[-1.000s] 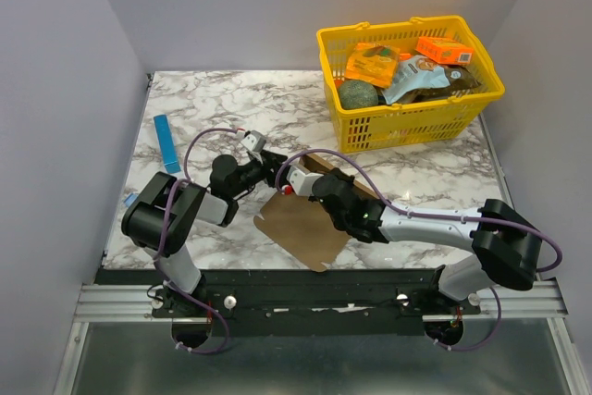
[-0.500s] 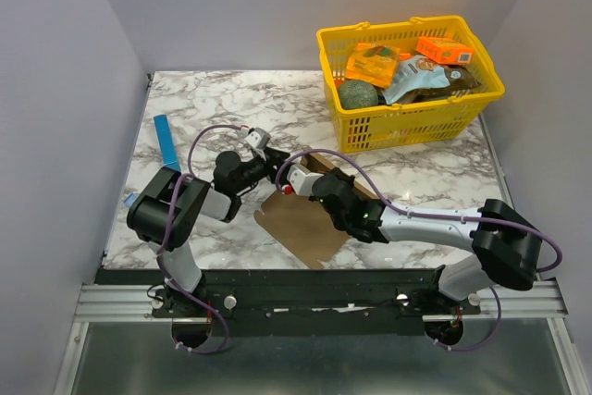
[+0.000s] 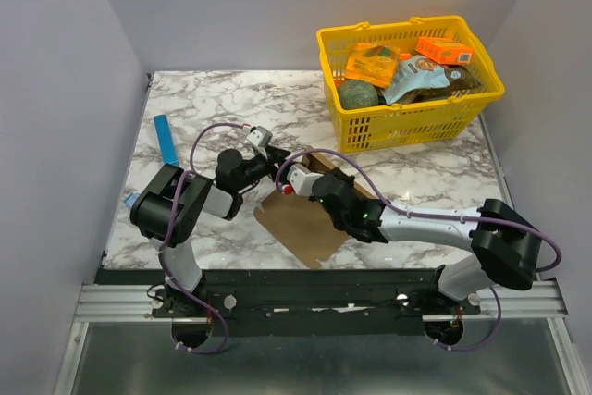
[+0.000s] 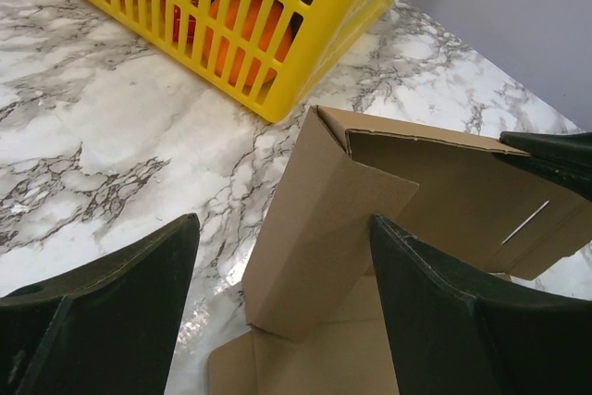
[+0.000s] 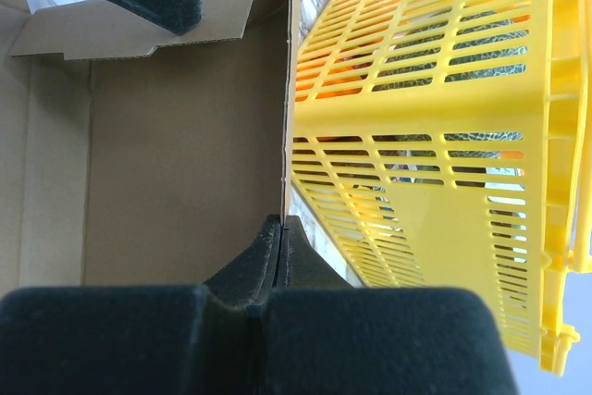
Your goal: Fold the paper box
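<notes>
The paper box (image 3: 298, 227) is a brown cardboard sheet lying on the marble table between the two arms, with one side wall (image 4: 319, 219) folded upright. My right gripper (image 5: 282, 228) is shut on the edge of that upright wall (image 5: 185, 154), and from above it (image 3: 319, 188) sits over the box's far side. My left gripper (image 4: 282, 307) is open, one finger (image 4: 102, 312) over the marble and the other (image 4: 462, 321) over the cardboard, so the upright wall stands between them untouched. From above, the left gripper (image 3: 275, 166) is at the box's far left corner.
A yellow basket (image 3: 412, 127) stands at the back right, holding orange printed boxes (image 3: 444, 48) and other goods; its wall (image 5: 435, 136) is close behind the box. A thin blue strip (image 3: 166, 142) lies at the left of the table (image 3: 231, 104).
My left gripper has opened wider and its arm has shifted slightly right toward the box. The right gripper keeps its grip on the upright wall.
</notes>
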Controlling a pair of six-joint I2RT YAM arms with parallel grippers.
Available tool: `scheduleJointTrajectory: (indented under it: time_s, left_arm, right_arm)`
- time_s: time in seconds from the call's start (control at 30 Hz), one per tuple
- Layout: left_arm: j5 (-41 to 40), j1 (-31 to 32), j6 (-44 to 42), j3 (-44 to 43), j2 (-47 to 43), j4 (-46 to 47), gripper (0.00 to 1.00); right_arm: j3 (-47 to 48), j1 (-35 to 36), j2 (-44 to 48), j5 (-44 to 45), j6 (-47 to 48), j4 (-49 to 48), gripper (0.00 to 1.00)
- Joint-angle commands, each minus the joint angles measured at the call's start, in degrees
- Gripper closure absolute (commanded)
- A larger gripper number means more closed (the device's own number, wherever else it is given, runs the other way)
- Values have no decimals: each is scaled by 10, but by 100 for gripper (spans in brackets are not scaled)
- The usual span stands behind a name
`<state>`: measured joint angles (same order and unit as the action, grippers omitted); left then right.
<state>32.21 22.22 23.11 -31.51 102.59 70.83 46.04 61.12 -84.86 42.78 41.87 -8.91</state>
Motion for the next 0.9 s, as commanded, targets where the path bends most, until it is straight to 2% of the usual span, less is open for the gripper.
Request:
scheduleJointTrajectory:
  time_s: [0.0, 0.23, 0.57, 0.87]
  left_arm:
    - [-34, 5, -25, -11, 7, 10, 16]
    - [-43, 5, -40, -21, 13, 4, 14]
    - [3, 5, -35, -38, 33, 21, 13]
    - [8, 5, -36, -43, 41, 25, 6]
  right_arm:
    - [-7, 10, -4, -24, -22, 5, 99]
    - [-10, 14, -1, -23, -34, 13, 99]
    - [-10, 14, -5, -27, -33, 14, 99]
    - [-7, 14, -7, -31, -34, 14, 99]
